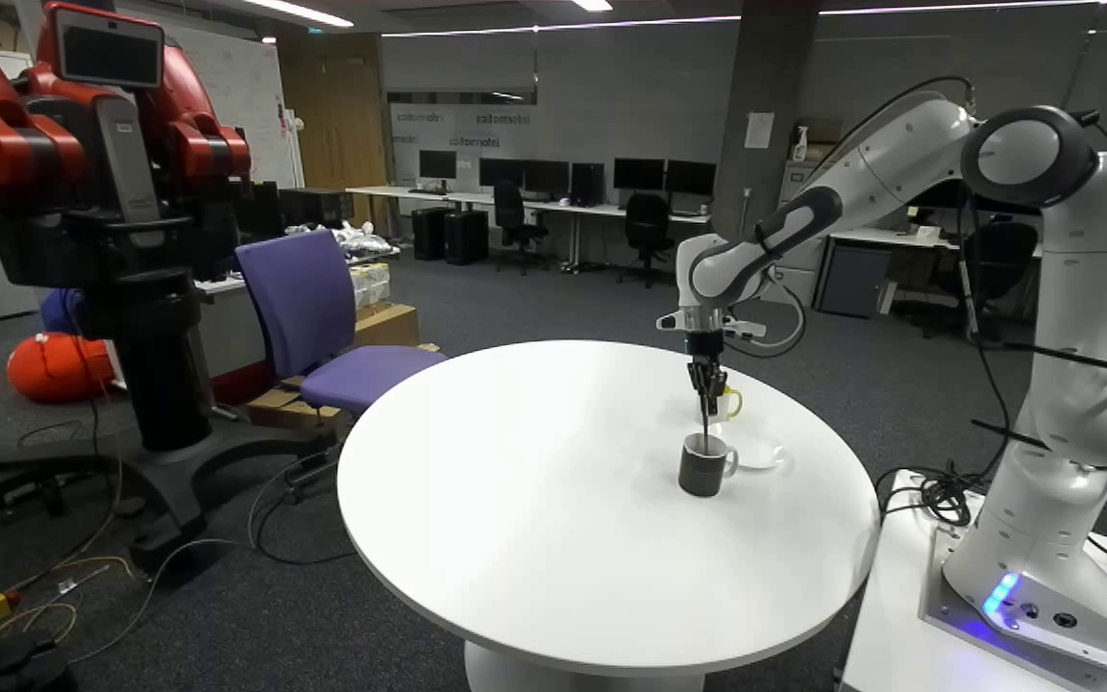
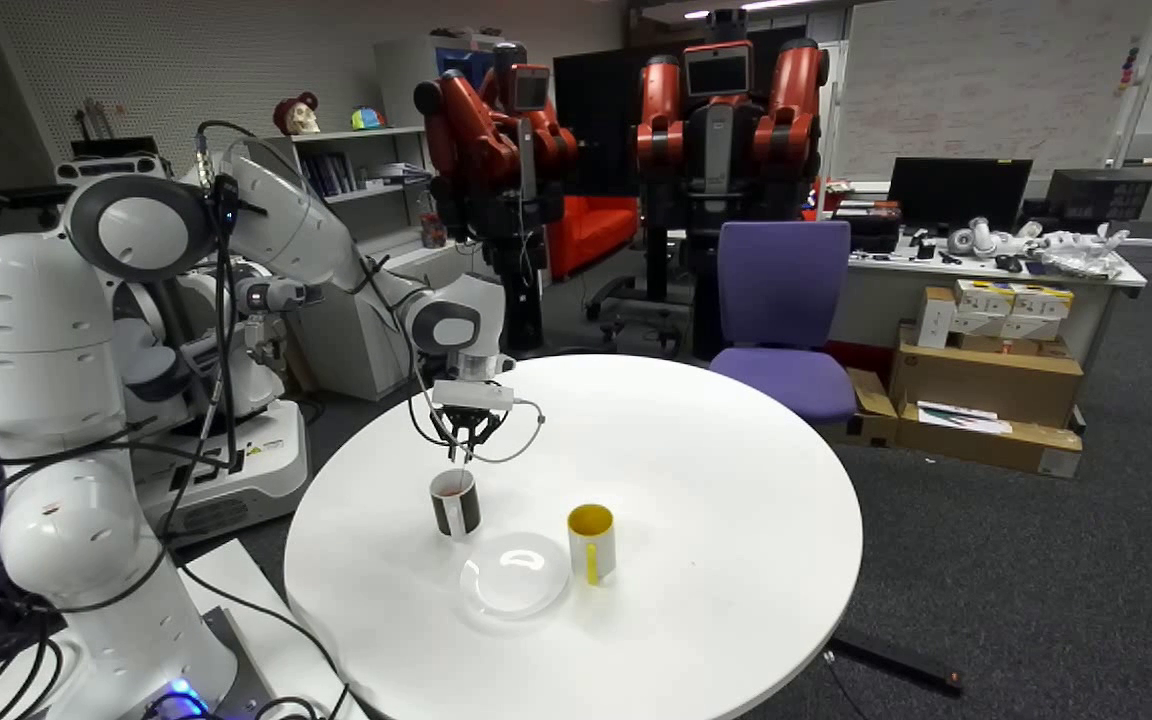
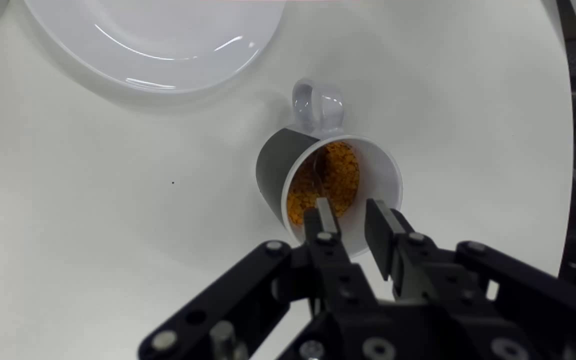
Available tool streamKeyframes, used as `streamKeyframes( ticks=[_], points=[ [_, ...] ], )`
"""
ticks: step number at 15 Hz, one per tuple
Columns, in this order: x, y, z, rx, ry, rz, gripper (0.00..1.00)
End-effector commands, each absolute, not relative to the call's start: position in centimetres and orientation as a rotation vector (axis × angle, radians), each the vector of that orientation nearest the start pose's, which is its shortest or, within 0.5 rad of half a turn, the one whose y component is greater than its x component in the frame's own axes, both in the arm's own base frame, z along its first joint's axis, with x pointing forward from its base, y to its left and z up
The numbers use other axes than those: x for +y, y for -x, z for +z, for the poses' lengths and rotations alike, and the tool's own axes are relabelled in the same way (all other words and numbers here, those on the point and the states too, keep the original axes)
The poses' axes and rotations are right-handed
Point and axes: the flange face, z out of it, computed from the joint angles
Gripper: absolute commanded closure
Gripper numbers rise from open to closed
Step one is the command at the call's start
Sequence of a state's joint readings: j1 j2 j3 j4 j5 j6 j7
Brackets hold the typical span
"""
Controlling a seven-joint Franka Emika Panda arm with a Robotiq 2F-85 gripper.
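Black two-finger gripper (image 3: 352,215) stands parted above grey-and-white mug (image 3: 277,162); step seems release of slim utensil (image 3: 319,170), then careful lift.

The white table (image 2: 716,450) bears a plate (image 2: 515,575), dark mug (image 1: 701,469) and yellow-handled mug (image 2: 592,542).

A purple chair (image 2: 783,290) stands near cardboard boxes (image 2: 991,380); a monitor (image 2: 960,193) tops a desk (image 2: 881,312).

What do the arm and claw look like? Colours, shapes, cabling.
Arm: white, rounded segments, dark rings at the joints, black cables along the outside, blue light low down. Claw: black, two-fingered, angular linkages, silver bolts, pale grey pads. White box mounted above it.
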State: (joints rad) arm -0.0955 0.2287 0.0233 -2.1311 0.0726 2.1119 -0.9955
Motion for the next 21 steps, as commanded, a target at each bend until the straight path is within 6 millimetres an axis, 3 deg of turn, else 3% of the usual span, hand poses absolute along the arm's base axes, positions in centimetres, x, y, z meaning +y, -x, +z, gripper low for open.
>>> streamKeyframes(
  ticks=[1, 4, 7, 13, 17, 21],
  points=[
    [-4.1, -54.0, 28.9, -1.243, 2.638, 0.256, 0.42],
    [-4.5, -54.2, 29.8, -1.211, 2.659, 0.231, 0.2],
    [-5.3, -54.6, 32.1, -1.193, 2.702, 0.178, 0.01],
    [-4.1, -54.8, 37.7, -1.092, 2.762, 0.105, 0.0],
    [-2.5, -53.7, 41.8, -0.883, 2.856, 0.148, 0.0],
    [-1.6, -51.7, 45.0, -0.642, 2.998, 0.308, 0.0]
  ],
)
